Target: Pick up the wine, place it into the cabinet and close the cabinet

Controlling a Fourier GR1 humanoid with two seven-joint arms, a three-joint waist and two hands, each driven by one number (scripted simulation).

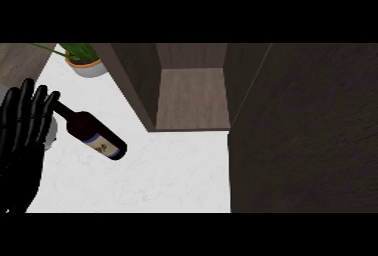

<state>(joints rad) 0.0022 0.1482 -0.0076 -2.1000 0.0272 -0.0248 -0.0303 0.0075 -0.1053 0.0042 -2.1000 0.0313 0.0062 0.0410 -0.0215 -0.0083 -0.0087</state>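
The wine bottle (94,134) is dark with a blue and white label. It stands upright on the white counter (170,175), seen from above, neck pointing up-left and base down-right. My left hand (22,130) rises along the left edge with its fingers straight and open. The bottle's neck end sits right by its fingertips (49,98), and I cannot tell whether they touch. The cabinet (190,97) stands open to the right of the bottle, showing a bare wooden shelf. Its dark door (303,130) is swung out and fills the right side. My right hand does not show.
A potted green plant (83,61) in a pale pot stands at the back left, beside the cabinet's left wall (133,80). A small grey piece (50,135) shows just behind my left hand. White counter stretches between the bottle and the open door.
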